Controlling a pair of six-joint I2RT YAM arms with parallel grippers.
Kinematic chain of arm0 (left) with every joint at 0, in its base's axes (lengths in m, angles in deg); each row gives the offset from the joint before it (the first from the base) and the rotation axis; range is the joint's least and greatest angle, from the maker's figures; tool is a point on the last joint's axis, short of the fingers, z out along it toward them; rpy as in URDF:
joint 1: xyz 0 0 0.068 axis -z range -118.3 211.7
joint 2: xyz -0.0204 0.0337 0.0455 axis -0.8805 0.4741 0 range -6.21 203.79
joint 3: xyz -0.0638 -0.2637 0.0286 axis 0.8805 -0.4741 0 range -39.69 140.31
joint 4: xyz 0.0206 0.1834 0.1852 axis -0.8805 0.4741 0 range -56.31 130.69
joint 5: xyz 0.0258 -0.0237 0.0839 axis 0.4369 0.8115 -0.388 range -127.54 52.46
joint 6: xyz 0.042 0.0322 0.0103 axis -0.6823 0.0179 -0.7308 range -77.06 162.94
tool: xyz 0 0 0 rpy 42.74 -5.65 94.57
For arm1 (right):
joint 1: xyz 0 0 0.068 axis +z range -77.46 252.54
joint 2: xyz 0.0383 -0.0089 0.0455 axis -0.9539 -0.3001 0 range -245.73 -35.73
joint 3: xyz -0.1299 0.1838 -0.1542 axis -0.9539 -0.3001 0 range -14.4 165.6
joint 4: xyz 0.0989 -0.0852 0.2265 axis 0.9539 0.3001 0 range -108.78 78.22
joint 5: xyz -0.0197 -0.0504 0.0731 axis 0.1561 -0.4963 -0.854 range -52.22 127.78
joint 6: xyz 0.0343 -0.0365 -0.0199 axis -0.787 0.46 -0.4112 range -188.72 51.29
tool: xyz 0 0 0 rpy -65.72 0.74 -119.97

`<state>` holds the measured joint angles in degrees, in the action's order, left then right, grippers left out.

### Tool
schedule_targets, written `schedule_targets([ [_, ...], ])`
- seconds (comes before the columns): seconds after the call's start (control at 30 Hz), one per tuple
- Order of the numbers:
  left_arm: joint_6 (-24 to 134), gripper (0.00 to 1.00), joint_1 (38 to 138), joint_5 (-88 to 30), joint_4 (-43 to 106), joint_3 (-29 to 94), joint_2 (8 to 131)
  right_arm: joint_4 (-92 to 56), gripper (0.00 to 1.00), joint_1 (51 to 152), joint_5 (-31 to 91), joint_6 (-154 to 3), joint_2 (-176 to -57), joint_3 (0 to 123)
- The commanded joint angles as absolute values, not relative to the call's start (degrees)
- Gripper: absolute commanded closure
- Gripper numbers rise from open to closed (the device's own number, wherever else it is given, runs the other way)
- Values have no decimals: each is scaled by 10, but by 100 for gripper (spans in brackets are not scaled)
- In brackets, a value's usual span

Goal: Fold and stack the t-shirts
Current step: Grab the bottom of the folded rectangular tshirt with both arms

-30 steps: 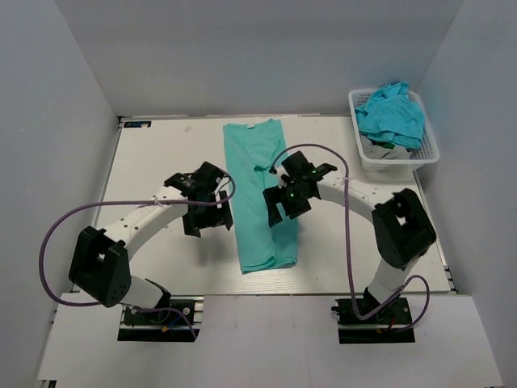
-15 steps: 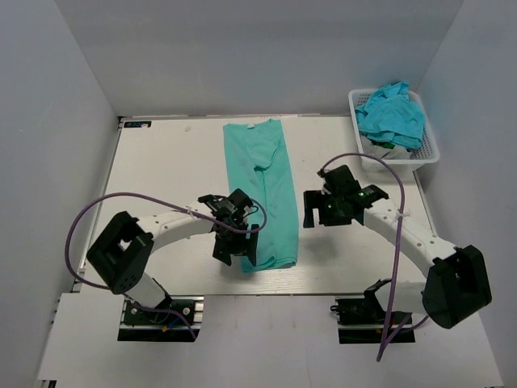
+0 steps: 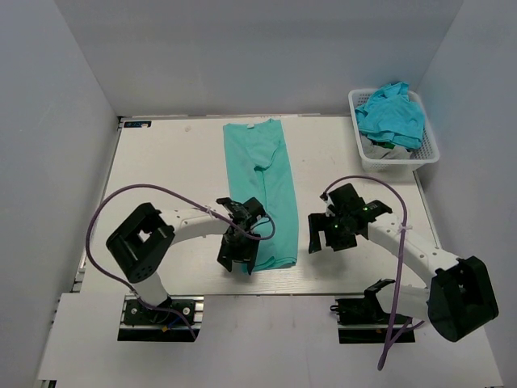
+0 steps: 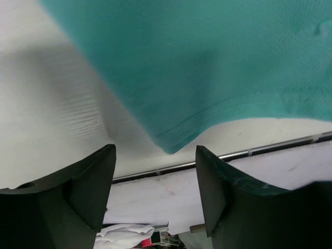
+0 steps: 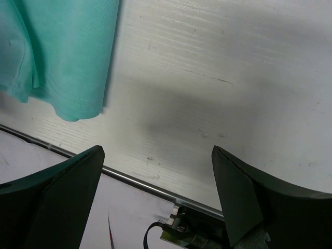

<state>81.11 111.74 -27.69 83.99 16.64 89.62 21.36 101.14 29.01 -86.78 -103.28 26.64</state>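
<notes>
A teal-green t-shirt (image 3: pixel 263 190) lies folded into a long narrow strip down the middle of the table, neck at the far end. My left gripper (image 3: pixel 237 257) is open and empty, just above the strip's near left corner (image 4: pixel 174 145). My right gripper (image 3: pixel 326 239) is open and empty over bare table to the right of the strip's near end, whose near right corner (image 5: pixel 70 106) shows in the right wrist view. More turquoise-blue t-shirts (image 3: pixel 391 115) lie crumpled in the basket.
A white lattice basket (image 3: pixel 423 152) stands at the far right corner of the table. The table's near edge with its metal rail (image 4: pixel 270 148) runs just below both grippers. Grey walls close in the left, back and right sides.
My left gripper has moved from beside the strip's middle to its near left corner. My right gripper has left the strip and moved right and nearer, over bare table.
</notes>
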Motion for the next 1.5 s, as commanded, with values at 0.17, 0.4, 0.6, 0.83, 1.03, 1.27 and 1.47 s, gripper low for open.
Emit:
schedule_targets([
  [0.17,808,50,1143,-330,833,215,950,205,10,1012,248,-858,-1029,269],
  [0.4,816,100,1143,-376,869,259,939,197,10,1034,155,-817,-1056,230],
  [0.6,822,100,1131,-402,888,296,888,156,10,1092,191,-806,-1069,241],
  [0.83,834,100,1131,-388,899,302,878,75,14,1184,288,-822,-1122,244],
  [1.03,847,100,1131,-383,899,302,859,23,26,1220,375,-889,-1165,238],
  [1.27,857,100,1131,-389,905,290,854,-2,73,1225,415,-921,-1131,195],
  [1.47,863,100,1126,-400,910,295,848,52,94,1226,414,-885,-1098,233],
])
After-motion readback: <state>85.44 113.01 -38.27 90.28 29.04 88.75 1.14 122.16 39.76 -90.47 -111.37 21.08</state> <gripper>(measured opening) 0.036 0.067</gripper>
